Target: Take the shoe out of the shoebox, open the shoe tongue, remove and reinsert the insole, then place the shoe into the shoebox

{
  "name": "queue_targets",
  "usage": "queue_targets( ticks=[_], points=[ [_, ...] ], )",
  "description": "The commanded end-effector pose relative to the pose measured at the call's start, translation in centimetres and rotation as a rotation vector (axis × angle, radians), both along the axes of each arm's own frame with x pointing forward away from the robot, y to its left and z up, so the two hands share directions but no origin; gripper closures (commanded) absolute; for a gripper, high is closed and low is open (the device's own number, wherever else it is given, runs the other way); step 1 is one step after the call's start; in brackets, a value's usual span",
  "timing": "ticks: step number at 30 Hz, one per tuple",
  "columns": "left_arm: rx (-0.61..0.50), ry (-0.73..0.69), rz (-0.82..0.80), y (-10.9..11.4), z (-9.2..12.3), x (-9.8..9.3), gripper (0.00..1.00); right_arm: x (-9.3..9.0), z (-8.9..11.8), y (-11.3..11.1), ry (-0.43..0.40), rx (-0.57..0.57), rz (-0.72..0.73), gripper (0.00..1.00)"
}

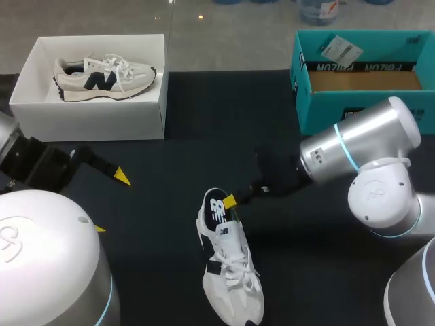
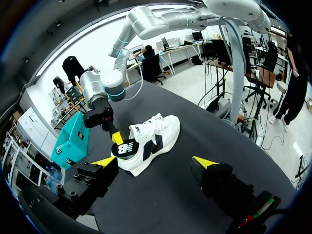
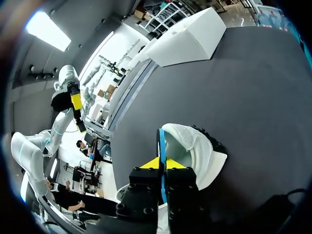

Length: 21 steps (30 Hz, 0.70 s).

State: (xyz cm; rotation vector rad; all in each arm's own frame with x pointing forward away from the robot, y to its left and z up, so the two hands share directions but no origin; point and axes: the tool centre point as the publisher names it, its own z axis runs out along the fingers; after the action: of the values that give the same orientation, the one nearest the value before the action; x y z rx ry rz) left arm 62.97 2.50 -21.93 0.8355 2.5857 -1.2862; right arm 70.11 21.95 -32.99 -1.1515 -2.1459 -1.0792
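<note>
The white shell of the left arm [image 1: 41, 258] fills the near corner of the head view, and much of the table [image 1: 163, 238] on that side is hidden by it. The left gripper [image 1: 111, 202] is held wide open with nothing between its fingers; in its wrist view the white shoe [image 2: 158, 134] is seen ahead of it, well apart. The white shoe [image 1: 231, 278] lies on its sole on the dark table, out of any box, its toe cut off at the near edge of the head view. At its heel the right gripper [image 3: 162, 163] is closed on the insole [image 3: 160, 141], whose thin blue-edged rim is pinched between the yellow tips. The insole [image 2: 126, 147] is raised at the heel end, its black face showing; how much of it remains inside the shoe cannot be made out. In the head view only one yellow tip of the right gripper [image 1: 231, 201] is visible. A white shoebox [image 1: 95, 115] at the far left holds a second shoe [image 1: 102, 76]. A teal box [image 1: 360, 75] stands at the far right.
</note>
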Motion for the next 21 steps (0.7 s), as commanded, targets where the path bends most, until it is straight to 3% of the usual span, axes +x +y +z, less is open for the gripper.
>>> queue_targets(
  ticks=[1,21],
  points=[
    [0.004,0.000,0.000,0.0,0.0,0.0,0.00,0.0,0.1,0.1,0.000,-0.007,-0.004,1.00],
    [0.004,0.000,0.000,0.0,0.0,0.0,0.00,-4.0,-1.7,0.6,0.089,0.001,-0.015,1.00]
  ],
)
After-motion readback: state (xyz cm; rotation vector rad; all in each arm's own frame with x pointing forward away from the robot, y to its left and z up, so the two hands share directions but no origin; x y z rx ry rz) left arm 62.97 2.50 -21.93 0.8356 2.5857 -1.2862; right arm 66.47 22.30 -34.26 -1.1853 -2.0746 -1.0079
